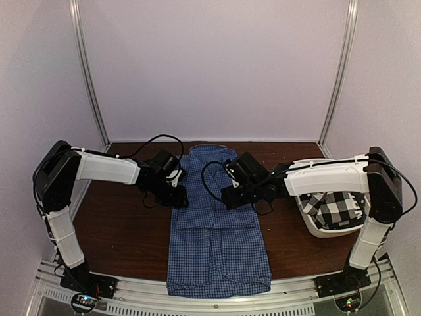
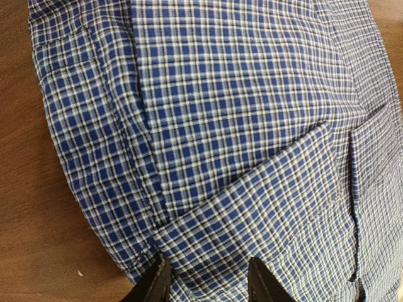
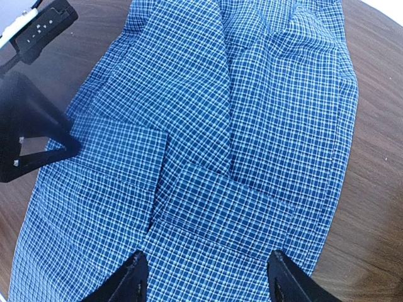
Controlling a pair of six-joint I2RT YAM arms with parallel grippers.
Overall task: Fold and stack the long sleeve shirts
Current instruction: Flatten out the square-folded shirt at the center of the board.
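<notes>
Top external view: both arms reach inward, elbows raised, wrists tipped down over the blue shirt (image 1: 217, 230).
Left: left gripper (image 2: 204, 283) at the shirt's left edge, jaws apart.
Right: right gripper (image 3: 208, 277) above the cloth, jaws spread wide.
Shirts: blue shirt flat on the table (image 1: 118, 224); black-and-white shirt (image 1: 335, 207) in the tub (image 1: 314, 227).

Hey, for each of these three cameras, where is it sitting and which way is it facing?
Top external: above and behind the arms, looking down at the table; both arms and their bases show, with the blue shirt between them and the tub at right.
Left wrist: on the left arm, facing down at the shirt's edge; the left end effector shows at the bottom.
Right wrist: on the right arm, facing down across the shirt; the right end effector shows at the bottom.
Shared: both wrist views show the blue shirt on the table.
</notes>
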